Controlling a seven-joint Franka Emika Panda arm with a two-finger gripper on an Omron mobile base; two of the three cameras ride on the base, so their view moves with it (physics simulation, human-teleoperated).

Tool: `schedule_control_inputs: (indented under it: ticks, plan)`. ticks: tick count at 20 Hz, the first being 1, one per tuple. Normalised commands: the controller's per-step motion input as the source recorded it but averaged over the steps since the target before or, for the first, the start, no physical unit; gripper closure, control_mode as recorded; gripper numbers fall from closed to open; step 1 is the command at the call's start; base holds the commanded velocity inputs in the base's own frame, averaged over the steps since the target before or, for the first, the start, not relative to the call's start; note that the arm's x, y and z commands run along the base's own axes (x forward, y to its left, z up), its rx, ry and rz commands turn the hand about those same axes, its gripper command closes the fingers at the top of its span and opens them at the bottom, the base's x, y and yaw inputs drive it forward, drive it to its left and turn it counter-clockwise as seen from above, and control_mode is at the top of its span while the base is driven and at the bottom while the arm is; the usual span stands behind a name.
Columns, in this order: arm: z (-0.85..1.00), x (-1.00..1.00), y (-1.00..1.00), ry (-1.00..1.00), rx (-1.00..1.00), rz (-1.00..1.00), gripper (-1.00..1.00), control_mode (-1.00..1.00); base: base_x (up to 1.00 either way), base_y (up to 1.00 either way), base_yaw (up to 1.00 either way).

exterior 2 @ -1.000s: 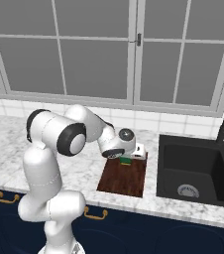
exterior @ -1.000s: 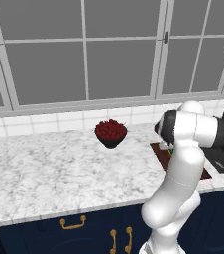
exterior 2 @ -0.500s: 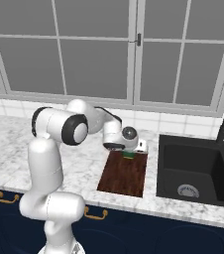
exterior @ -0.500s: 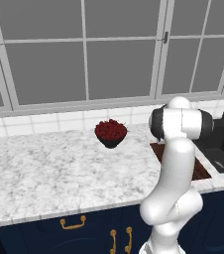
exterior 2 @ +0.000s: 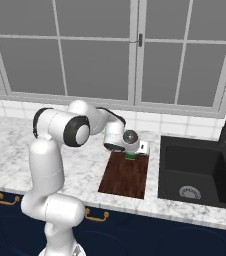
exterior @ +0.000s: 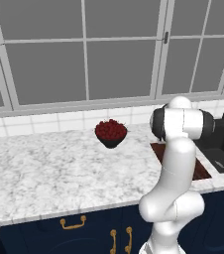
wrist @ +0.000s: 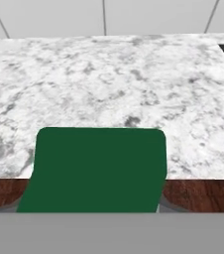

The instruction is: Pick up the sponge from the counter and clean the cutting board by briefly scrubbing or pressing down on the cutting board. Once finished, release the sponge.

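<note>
Our two-finger gripper [exterior 2: 131,156] pinches the small dark-green-topped sponge [wrist: 96,168] at the far edge of the flat reddish-brown wooden cutting board [exterior 2: 126,175], near where it meets the white veined marble counter [wrist: 109,89]. If we press here, we judge the sponge could land half off the board. The sponge hides the fingertips and any contact beneath it.

Across the middle of your left base view runs the counter [exterior: 49,171], a white-and-grey marble slab, with a dark bowl of red fruit [exterior: 110,133] standing at frame centre near the tiled wall. In your right base view the cutting board [exterior 2: 126,176] lies flat at centre, just left of the black sink [exterior 2: 199,172] at right.
</note>
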Motion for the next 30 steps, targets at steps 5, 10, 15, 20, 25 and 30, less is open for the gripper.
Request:
schedule_control_inputs:
  ticks: [5, 10, 15, 20, 25, 30]
  plan:
    - [0.08, 0.13, -0.23, 0.00, 0.00, 0.00, 1.00, -1.00, 0.00, 0.00, 0.00]
    - [0.14, 0.05, -0.34, 0.00, 0.00, 0.00, 1.00, -1.00, 0.00, 0.00, 0.00]
    - [-0.05, 0.00, -0.32, 0.00, 0.00, 0.00, 1.00, -1.00, 0.00, 0.00, 0.00]
    - [0.00, 0.00, -0.28, 0.00, 0.00, 0.00, 1.00, -1.00, 0.00, 0.00, 0.00]
    - [0.00, -0.10, -0.14, 0.00, 0.00, 0.00, 1.00, -1.00, 0.00, 0.00, 0.00]
    - [0.00, -0.28, 0.00, 0.00, 0.00, 0.00, 1.00, -1.00, 0.00, 0.00, 0.00]
